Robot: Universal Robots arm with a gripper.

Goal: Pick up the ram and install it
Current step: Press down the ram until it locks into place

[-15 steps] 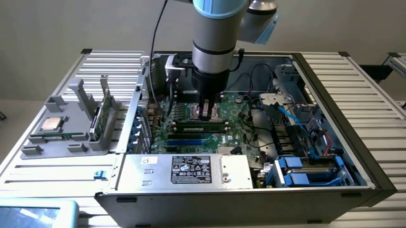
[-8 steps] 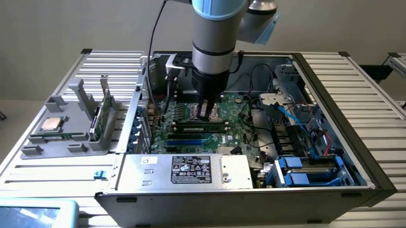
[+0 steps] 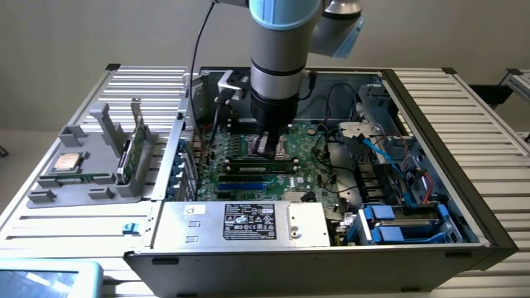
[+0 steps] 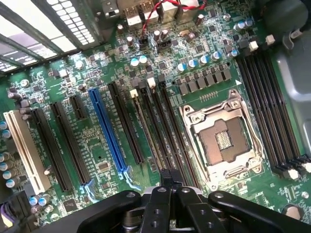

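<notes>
My gripper [image 3: 267,151] reaches down into the open computer case, right over the motherboard [image 3: 311,177]. The ram [image 3: 263,165], a long narrow green stick with dark chips, lies level under the fingertips, along the slots next to the processor socket. In the wrist view the gripper [image 4: 170,188] is shut on nothing, above the ram [image 4: 154,131]. It shows edge-on there as a thin dark strip running away from the fingers, in line with the long dark memory slots [image 4: 177,131]. I cannot tell whether its lower edge sits in a slot.
The open, empty processor socket [image 4: 223,141] lies beside the slots, with further memory slots [image 4: 272,107] beyond it. A blue slot [image 4: 109,131] and white slot [image 4: 24,150] lie on the other side. Power supply [image 3: 240,220], cables [image 3: 373,149] and blue drive bays [image 3: 406,223] crowd the case. A grey fixture [image 3: 83,180] stands at the exterior view's left.
</notes>
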